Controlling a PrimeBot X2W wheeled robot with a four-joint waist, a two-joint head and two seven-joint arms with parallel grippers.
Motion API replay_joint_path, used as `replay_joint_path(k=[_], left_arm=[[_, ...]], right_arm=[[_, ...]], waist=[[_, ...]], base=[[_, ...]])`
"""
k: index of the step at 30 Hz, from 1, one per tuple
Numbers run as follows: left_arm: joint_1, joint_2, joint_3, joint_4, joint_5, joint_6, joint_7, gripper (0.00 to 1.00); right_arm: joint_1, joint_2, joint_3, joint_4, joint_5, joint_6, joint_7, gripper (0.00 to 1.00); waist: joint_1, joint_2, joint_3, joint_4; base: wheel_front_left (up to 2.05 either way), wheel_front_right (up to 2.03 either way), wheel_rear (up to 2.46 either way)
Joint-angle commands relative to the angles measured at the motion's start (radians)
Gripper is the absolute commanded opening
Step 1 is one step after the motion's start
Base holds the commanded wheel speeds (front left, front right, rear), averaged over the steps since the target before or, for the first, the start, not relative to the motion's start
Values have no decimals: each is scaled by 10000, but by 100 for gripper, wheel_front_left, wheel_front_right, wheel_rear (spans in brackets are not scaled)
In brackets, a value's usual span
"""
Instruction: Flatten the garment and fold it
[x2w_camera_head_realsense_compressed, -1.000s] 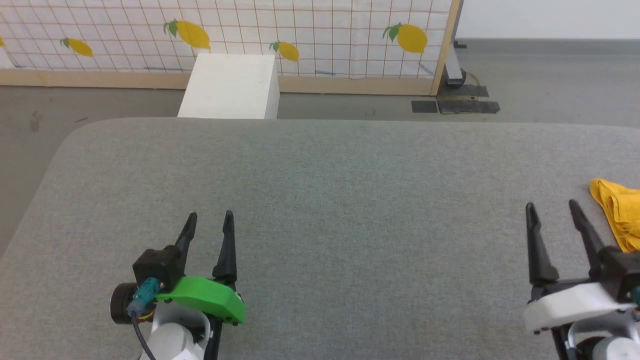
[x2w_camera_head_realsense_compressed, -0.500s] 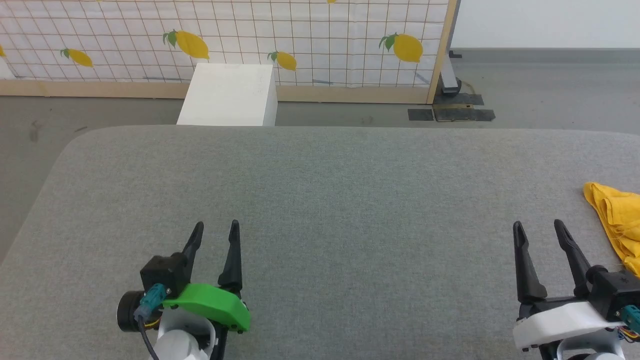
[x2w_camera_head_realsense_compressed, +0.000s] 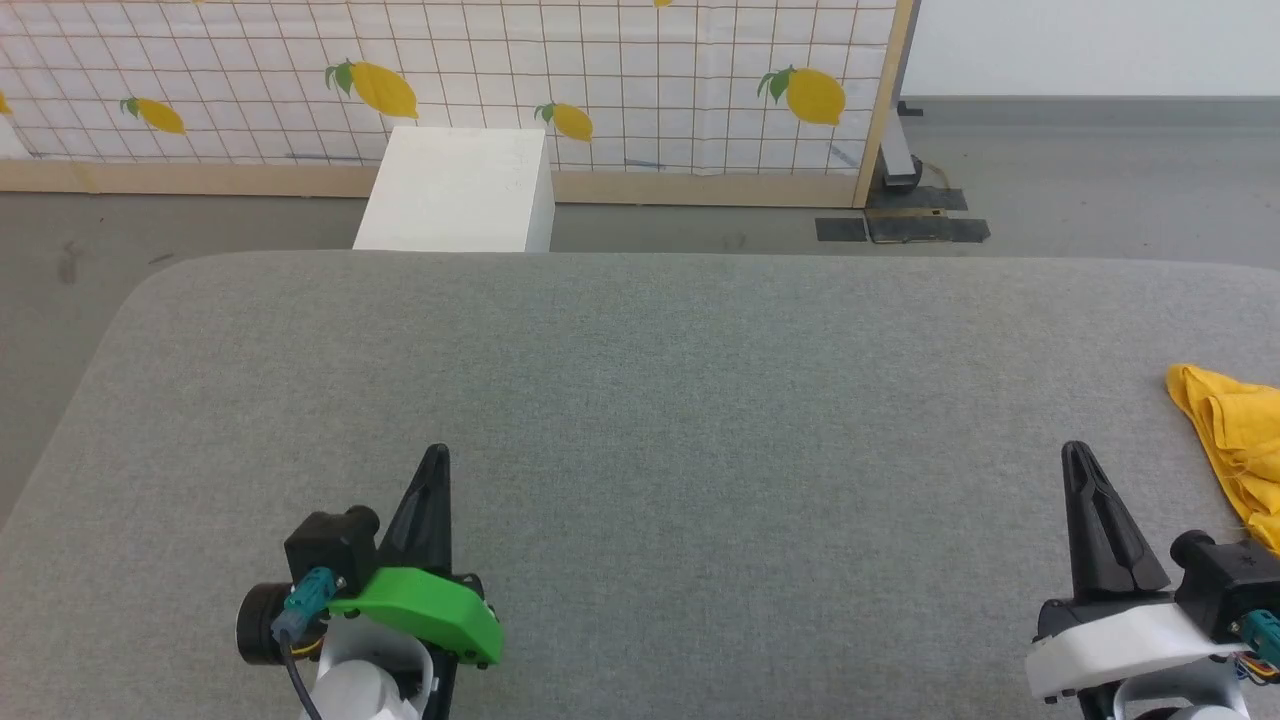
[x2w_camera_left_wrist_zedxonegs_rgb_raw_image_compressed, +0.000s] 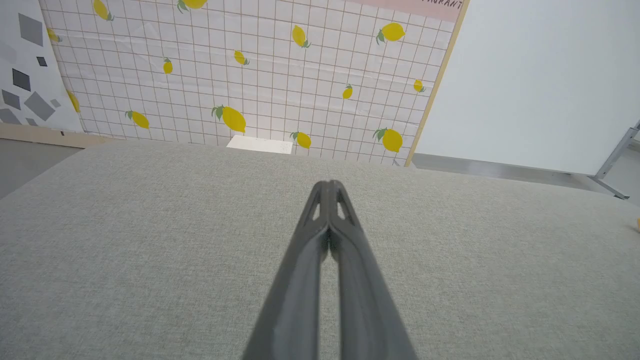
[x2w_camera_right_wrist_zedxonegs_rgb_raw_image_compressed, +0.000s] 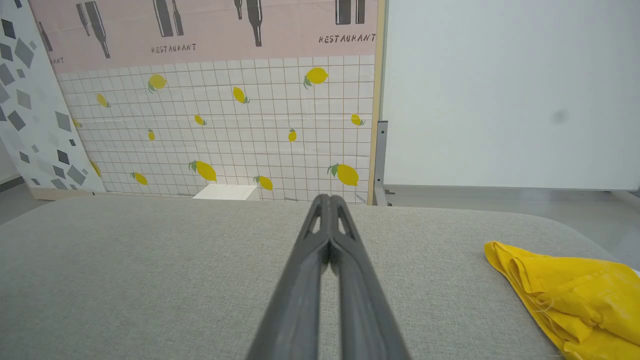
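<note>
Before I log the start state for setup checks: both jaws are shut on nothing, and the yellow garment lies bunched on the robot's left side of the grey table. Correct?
The side is wrong: the head view shows the garment bunched on the robot's right side of the grey table. Left gripper and right gripper do have jaws shut on nothing.

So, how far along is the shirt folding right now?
Done: nothing yet; the garment lies bunched on the right of the table, not flattened. In hand: nothing; the left pincer and right pincer are both shut and empty. Left: grasp it, spread it flat, fold it.
</note>
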Motion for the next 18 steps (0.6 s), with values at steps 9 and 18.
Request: replay_joint_path(k=[9, 18], left_arm=[[95, -4, 77, -219, 176, 45, 184, 0], [188, -8, 151, -432, 347, 88, 364, 0]], right_arm=[[-47, 1, 68, 13, -67, -1, 120, 0], [-93, 3, 135, 25, -132, -2, 237, 0]], waist=[[1, 0, 3, -41], [1, 0, 6, -81]], base=[[0, 0, 0], [0, 0, 0]])
